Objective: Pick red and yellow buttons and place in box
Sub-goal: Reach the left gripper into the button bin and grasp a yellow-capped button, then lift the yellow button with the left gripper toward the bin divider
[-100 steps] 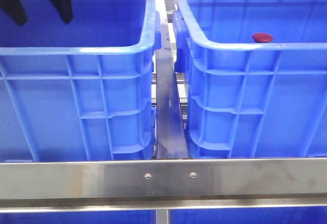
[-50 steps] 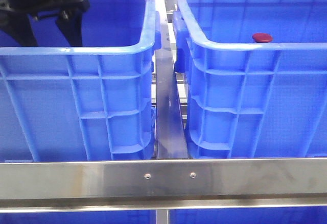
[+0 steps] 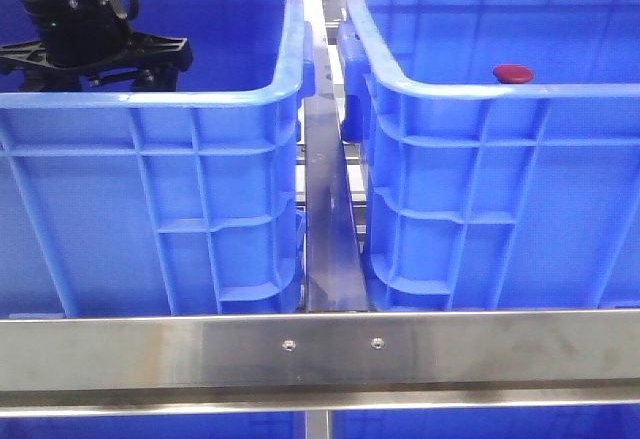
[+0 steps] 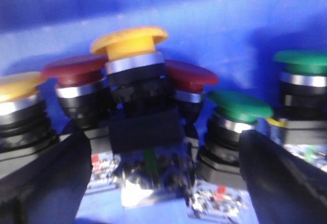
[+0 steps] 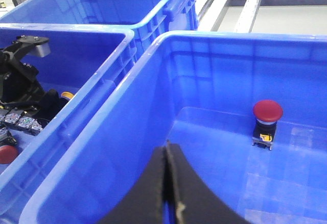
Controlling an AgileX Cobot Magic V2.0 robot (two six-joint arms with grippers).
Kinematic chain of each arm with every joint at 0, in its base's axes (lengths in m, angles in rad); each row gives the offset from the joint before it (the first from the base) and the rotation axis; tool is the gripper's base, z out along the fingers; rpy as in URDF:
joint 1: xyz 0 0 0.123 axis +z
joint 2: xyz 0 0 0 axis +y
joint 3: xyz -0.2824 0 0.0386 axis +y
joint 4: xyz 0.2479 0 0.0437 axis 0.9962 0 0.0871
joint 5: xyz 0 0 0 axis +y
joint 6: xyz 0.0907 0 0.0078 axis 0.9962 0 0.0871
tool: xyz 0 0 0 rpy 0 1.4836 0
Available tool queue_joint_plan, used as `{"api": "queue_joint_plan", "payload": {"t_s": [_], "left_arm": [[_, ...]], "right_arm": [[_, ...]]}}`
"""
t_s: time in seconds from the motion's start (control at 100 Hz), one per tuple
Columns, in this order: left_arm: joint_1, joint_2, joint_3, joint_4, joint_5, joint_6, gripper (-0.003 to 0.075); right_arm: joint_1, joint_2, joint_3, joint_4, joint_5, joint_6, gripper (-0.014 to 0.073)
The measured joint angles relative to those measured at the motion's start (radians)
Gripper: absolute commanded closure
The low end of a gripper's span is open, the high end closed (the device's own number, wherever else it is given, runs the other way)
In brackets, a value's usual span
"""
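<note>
Since prev frames, left pincer (image 4: 158, 183) has dropped into left crate (image 3: 200, 94); fingers wide apart, empty, straddling yellow button (image 4: 130, 43). Close on its black body, avoid red neighbours. Right pincer (image 5: 166, 193) closed, empty, over right box (image 5: 214, 38) holding one red button (image 5: 267, 113).

Steel front rail (image 3: 320, 349), green buttons (image 4: 240, 105)

The right tool (image 5: 166, 193) hangs over the near rim of a blue crate (image 5: 214, 45), its two dark fingers pressed together with nothing between them. On that crate's floor one red button (image 5: 267, 112) stands upright on its black body, well apart from the tool. In the neighbouring crate (image 5: 110, 50) the left arm (image 5: 20, 81) reaches down among more buttons, a dark red cap (image 5: 6, 153) lying near it.
</note>
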Motion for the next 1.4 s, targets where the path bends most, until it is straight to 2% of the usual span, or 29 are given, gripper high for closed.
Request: {"api": "queue_joint_plan", "payload": {"t_s": [0.28, 0.38, 0.44, 0.55, 0.67, 1.09, 1.4], "left_arm": [[0.0, 0.0, 0.0, 0.0, -0.014, 0.0, 0.0182], [0.0, 0.0, 0.0, -0.002, -0.014, 0.0, 0.0269], [0.0, 0.0, 0.0, -0.003, -0.014, 0.0, 0.0355], [0.0, 0.0, 0.0, -0.003, -0.014, 0.0, 0.0465], [0.0, 0.0, 0.0, -0.003, -0.014, 0.0, 0.0532], [-0.007, -0.058, 0.0, -0.008, -0.009, 0.003, 0.0533], [-0.084, -0.251, 0.0, -0.055, 0.004, 0.143, 0.0533]], "right_arm": [[0.0, 0.0, 0.0, 0.0, 0.0, 0.002, 0.0655], [0.0, 0.0, 0.0, 0.0, 0.0, 0.002, 0.0655], [0.0, 0.0, 0.0, 0.0, 0.0, 0.002, 0.0655], [0.0, 0.0, 0.0, 0.0, 0.0, 0.002, 0.0655], [0.0, 0.0, 0.0, 0.0, 0.0, 0.0, 0.0655], [0.0, 0.0, 0.0, 0.0, 0.0, 0.002, 0.0655], [0.0, 0.0, 0.0, 0.0, 0.0, 0.0, 0.0655]]}}
